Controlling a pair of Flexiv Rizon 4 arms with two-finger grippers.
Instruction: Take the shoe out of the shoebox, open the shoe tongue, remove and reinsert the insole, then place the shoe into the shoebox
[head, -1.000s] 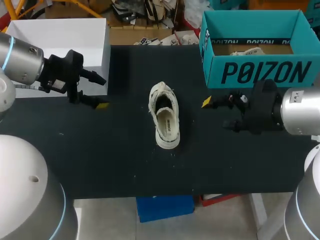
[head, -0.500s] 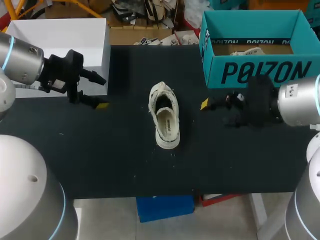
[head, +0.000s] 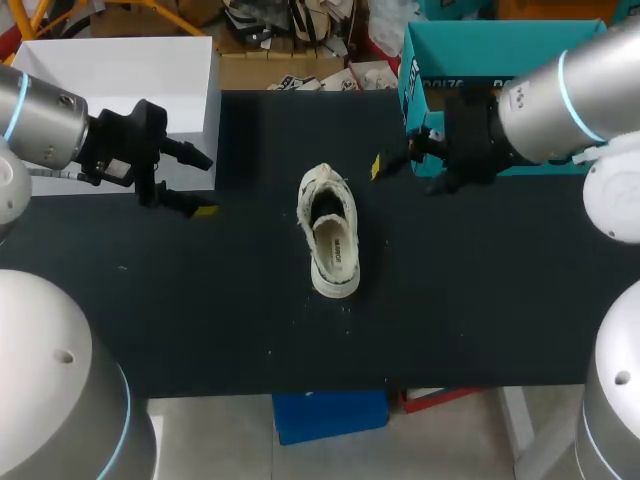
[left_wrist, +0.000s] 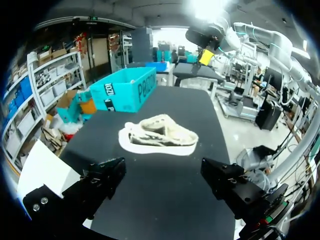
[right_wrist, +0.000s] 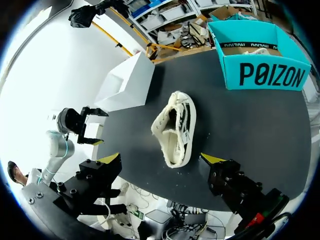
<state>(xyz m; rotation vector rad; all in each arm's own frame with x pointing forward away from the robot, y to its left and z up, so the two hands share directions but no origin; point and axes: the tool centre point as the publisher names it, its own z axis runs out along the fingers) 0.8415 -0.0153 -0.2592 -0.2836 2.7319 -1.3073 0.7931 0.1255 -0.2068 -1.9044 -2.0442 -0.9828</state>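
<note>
Head view is showing the black table (head: 200, 300) taking up most of the scene. The teal shoebox (head: 480, 50) is sitting at its far right corner and a white box (head: 120, 70) at its far left. The shoebox is standing open, probably so the shoe can go back in without a lid to handle. Something pale is lying inside it, and what it is cannot be told.

The shoe (head: 330, 232) is lying out of the shoebox in the middle of the table. It is resting on its sole with its opening facing up, its laced toe end pointing to the far edge and its heel to the near one. That spot seems chosen so that both arms can reach it and the tongue and insole are facing upward.

The left gripper (head: 200, 186) is hanging near the white box, well apart from the shoe. Its fingers are spread wide with nothing between them, and it is likely waiting to steady the shoe.

The right gripper (right_wrist: 162, 159) is hovering beside the shoebox's near left corner, close to the shoe's toe end and not touching it. Its yellow-tipped fingers are also gaping and empty. In the right wrist view the shoe is lying ahead of them and between them, so this arm seems to be lining up for the tongue.
</note>
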